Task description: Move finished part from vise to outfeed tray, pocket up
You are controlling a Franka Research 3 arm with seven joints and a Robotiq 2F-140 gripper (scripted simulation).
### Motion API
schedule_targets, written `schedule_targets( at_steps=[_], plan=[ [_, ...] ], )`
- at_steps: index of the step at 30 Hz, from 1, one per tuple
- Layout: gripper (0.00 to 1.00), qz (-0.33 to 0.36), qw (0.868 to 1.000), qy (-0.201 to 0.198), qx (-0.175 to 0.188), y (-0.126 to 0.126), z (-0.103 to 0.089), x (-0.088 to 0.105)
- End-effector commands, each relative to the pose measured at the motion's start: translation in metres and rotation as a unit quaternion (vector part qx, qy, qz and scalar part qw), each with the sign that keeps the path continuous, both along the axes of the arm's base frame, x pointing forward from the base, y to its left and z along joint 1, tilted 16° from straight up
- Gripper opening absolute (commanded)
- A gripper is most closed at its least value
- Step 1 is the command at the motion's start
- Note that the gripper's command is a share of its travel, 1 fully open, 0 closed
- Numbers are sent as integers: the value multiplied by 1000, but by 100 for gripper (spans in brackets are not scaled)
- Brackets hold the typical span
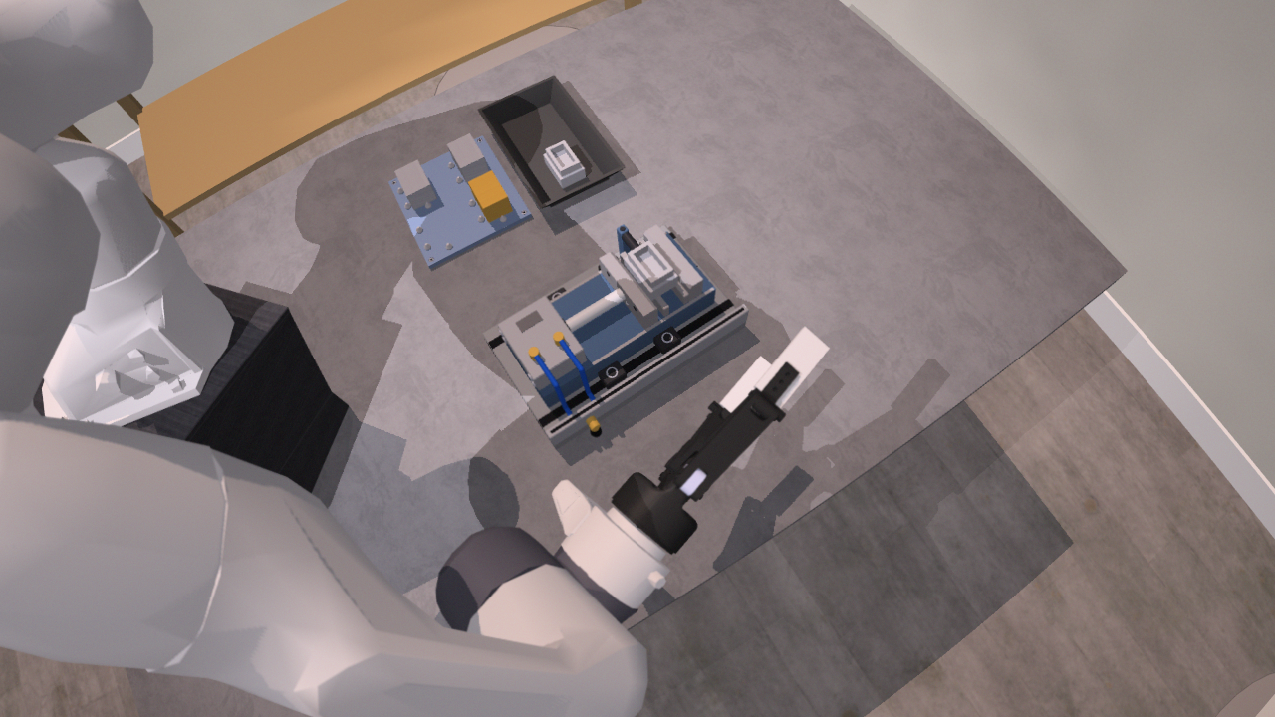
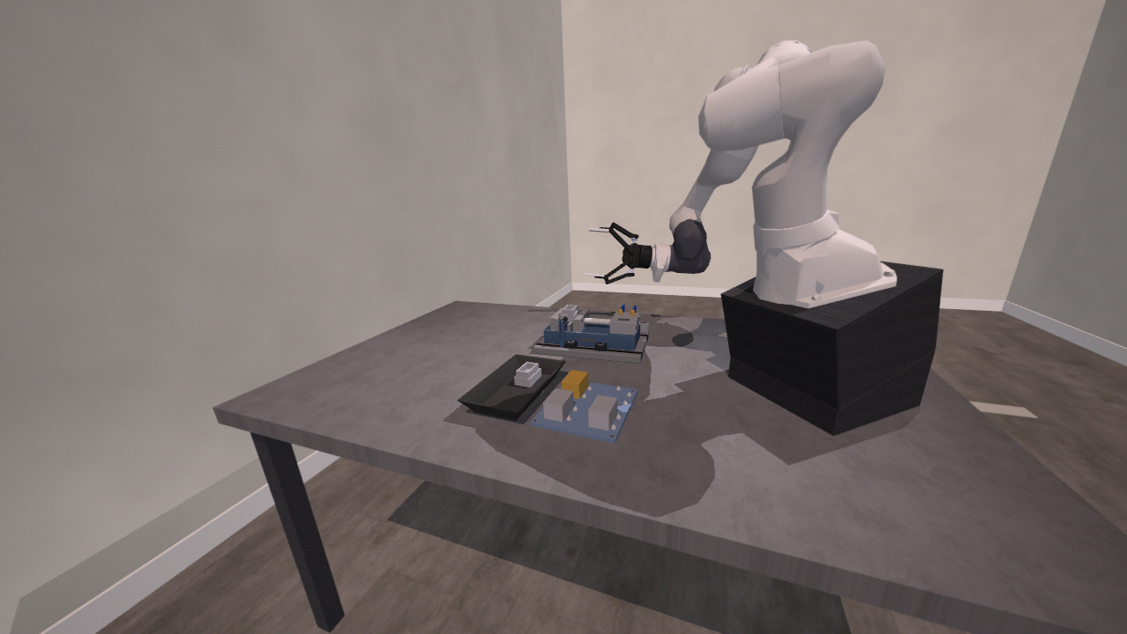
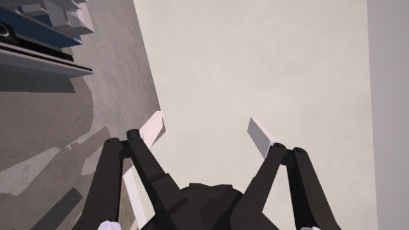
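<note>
Gripper: the gripper (image 2: 597, 252) hangs in the air above the table, fingers spread as wide as they go, with nothing between them. In the wrist view the two pale pads (image 3: 260, 135) stand far apart against the bare wall.
Gripper heading: in the exterior view it points level, toward 9 o'clock, well above the vise. In the top view it lies at about 5 o'clock from the vise, over the tabletop.
Finished part: a pale grey block with a square pocket on top (image 1: 647, 263) sits clamped in the vise, pocket up, at the vise's 1 o'clock end in the top view.
Vise: a blue and grey machine vise (image 1: 615, 334) on a grey rail base, with two blue hoses tipped in orange at its 7 o'clock end.
Outfeed tray: a dark, open tray (image 1: 521, 133) lies at about 11 o'clock from the vise in the top view, apart from it.
In the tray: a second pale pocketed part (image 1: 563, 162) rests on the tray floor, pocket up.
Fixture plate: a blue plate (image 1: 445, 240) just beside the tray at its 8 o'clock side carries two grey blocks and one orange block (image 1: 489, 194).
Arm: the white arm (image 2: 788, 118) stands on a black pedestal (image 2: 906, 354) on the table (image 2: 354, 378).
</note>
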State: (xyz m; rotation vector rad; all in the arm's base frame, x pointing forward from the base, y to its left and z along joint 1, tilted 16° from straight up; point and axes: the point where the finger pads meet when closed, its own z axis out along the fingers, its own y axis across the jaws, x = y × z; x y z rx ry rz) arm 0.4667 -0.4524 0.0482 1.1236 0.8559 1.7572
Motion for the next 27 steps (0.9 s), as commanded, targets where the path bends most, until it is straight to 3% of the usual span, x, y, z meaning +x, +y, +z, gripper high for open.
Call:
schedule_targets(
  at_steps=[1,18,19,21,27],
  plan=[
    [100,0,1000,0,0,0,0,0],
    [100,0,1000,0,0,0,1,0],
    [100,0,1000,-1,0,-2,8,-2],
    [100,-1,1000,-3,0,-10,41,-9],
    [100,0,1000,0,0,-14,94,-22]
  ],
)
